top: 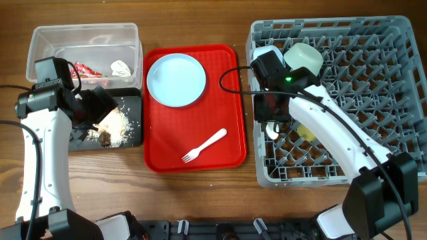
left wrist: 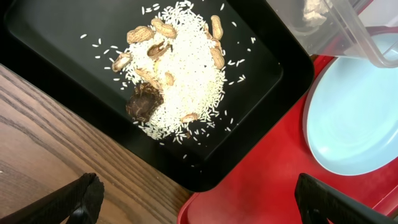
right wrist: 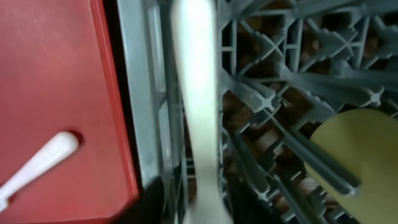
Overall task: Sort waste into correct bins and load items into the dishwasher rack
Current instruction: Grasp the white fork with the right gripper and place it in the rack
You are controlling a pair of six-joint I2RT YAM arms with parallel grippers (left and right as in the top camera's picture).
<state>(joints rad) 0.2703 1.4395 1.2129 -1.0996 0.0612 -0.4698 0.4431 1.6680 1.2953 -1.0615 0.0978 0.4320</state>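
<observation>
Wooden table (top: 200,200) carries the dishwasher rack (top: 373,40). Just inside the rack's left wall the right gripper (top: 272,113) sits by the white spoon (right wrist: 199,112); if it grips, one cannot tell. Far left of the rack, the left gripper (left wrist: 198,183) hangs wide open above the food scraps (left wrist: 180,68). Loading seems the step in hand; next probably comes the fork (top: 203,147), left of the rack.

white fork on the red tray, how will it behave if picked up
Probably light and fairly stiff: the fork looks like thin white plastic. Lying flat on the smooth red tray, it may slide or pivot when nudged.
</observation>
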